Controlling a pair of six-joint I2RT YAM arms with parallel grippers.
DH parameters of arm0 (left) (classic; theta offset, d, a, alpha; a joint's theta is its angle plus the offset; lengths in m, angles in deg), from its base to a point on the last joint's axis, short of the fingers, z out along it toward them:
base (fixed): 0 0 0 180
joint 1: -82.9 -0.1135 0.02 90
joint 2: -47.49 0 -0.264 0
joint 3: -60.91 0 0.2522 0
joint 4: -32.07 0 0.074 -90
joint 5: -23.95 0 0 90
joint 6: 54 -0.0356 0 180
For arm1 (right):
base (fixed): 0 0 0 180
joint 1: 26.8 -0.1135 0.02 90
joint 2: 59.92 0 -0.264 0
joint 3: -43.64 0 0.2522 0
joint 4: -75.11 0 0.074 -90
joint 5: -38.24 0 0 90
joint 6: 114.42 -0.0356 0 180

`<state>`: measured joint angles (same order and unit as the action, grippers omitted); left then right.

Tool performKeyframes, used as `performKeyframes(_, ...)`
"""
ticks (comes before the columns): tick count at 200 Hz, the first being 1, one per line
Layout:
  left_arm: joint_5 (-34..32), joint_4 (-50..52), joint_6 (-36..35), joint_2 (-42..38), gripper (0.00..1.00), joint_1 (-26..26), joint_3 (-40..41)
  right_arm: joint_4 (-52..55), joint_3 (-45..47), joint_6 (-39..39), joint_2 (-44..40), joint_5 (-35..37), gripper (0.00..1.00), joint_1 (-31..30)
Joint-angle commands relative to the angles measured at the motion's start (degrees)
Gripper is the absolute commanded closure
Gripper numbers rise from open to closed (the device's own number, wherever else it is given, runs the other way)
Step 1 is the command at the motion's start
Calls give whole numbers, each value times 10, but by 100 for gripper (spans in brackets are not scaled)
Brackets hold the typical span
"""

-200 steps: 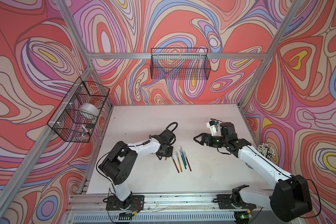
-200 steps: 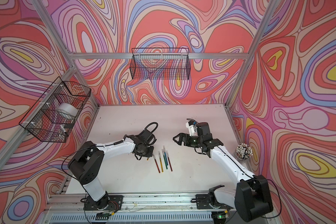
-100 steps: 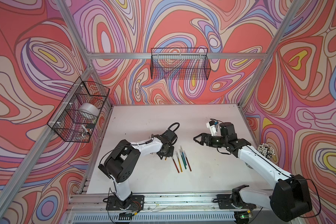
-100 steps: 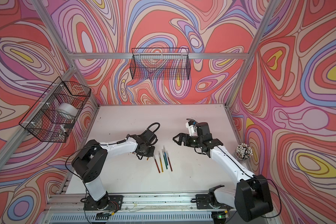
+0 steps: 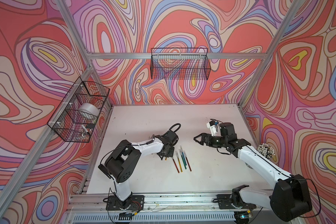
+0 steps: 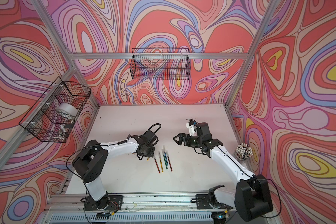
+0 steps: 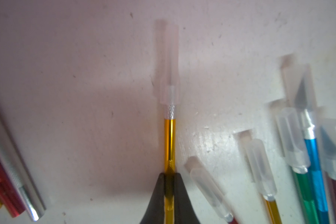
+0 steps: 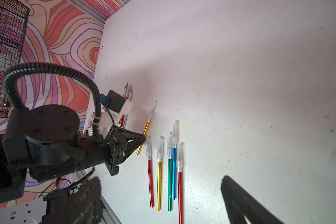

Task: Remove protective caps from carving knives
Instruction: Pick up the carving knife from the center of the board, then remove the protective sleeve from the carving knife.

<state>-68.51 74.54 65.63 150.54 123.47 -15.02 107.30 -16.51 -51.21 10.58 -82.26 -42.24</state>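
Note:
My left gripper (image 7: 169, 176) is shut on the handle of a gold carving knife (image 7: 169, 143), whose translucent protective cap (image 7: 168, 64) is still fitted over the blade. The left gripper (image 5: 164, 156) sits low on the table just left of a row of several capped carving knives (image 5: 182, 163) with red, gold, green and blue handles. The right wrist view shows the held knife (image 8: 146, 130) and that row (image 8: 169, 174). My right gripper (image 5: 197, 139) hovers open and empty to the right of and behind the row. A few uncapped knives (image 8: 128, 91) lie behind the left wrist.
A clear cup of white-tipped sticks (image 5: 266, 151) stands at the table's right edge. A wire basket (image 5: 179, 66) hangs on the back wall. Another wire basket (image 5: 78, 114) on the left wall holds a tape roll. The aluminium rail (image 5: 163, 199) runs along the front.
My left gripper's jaws have closed onto the gold knife's handle, and the left arm has shifted slightly. The right arm has stayed in place, open.

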Motion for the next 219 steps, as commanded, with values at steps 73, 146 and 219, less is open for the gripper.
performKeyframes(73,110,-61,9,-149,92,4,77,-129,44,-111,18,-29,9,-8)
performKeyframes(146,259,-234,56,-223,92,4,174,-211,35,-170,72,-34,27,-50)
performKeyframes(219,272,-304,90,-216,91,6,198,-198,0,-191,122,42,41,-120)
